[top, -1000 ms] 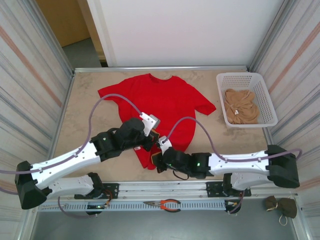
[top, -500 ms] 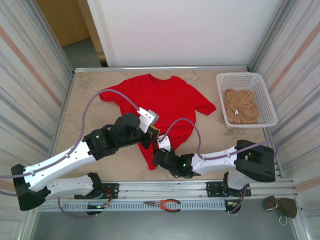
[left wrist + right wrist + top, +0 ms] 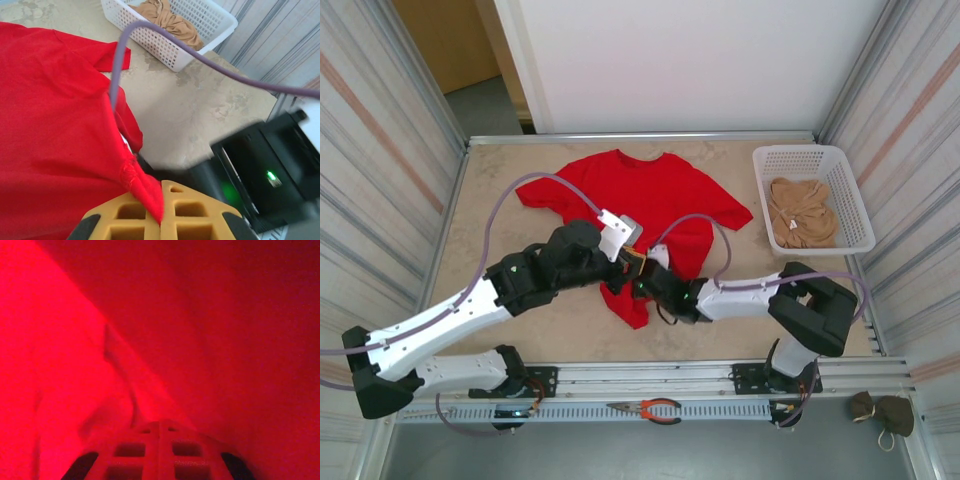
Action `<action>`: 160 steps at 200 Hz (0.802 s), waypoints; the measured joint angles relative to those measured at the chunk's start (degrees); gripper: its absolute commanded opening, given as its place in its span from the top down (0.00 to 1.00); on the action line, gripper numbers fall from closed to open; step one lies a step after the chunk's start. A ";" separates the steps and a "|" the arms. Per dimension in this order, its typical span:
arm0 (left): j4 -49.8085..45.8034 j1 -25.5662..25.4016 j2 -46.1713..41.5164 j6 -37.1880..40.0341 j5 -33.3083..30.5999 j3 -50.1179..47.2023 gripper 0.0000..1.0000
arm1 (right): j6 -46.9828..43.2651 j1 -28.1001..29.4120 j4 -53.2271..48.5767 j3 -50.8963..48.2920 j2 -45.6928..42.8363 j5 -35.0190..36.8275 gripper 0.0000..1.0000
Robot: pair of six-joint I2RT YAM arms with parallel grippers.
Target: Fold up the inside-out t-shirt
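The inside-out t-shirt (image 3: 650,200) is bright red and lies spread on the beige table, collar at the far side, its lower part bunched between the two arms. My left gripper (image 3: 638,262) is shut on the shirt's hem; the left wrist view shows its yellow fingers (image 3: 135,212) pinching a red corner of the shirt (image 3: 50,125). My right gripper (image 3: 645,283) reaches in from the right, tucked under the cloth. In the right wrist view red fabric (image 3: 225,315) surrounds the right gripper (image 3: 160,424), which is shut with a crease of cloth running to its tips.
A white mesh basket (image 3: 798,150) at the far right holds a tan garment (image 3: 802,222); the basket (image 3: 165,45) also shows in the left wrist view. Orange-handled pliers (image 3: 650,408) lie on the front rail. Purple cables (image 3: 540,182) loop over the shirt. Metal walls close in both sides.
The right gripper has moved away from the front edge toward the shirt's middle. The right forearm has swung left and further in under the cloth.
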 measured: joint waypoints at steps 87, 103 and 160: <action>1.49 -0.07 2.93 -1.84 5.14 5.16 1.00 | 7.30 -1.46 4.13 6.86 4.81 -8.50 1.00; 2.93 -0.83 5.97 -1.97 5.75 8.04 1.00 | 9.75 -2.71 8.17 9.20 10.08 -10.78 1.00; 6.56 -6.40 9.81 -2.19 8.39 13.97 1.00 | 15.34 -10.82 13.64 9.97 17.57 -18.29 1.00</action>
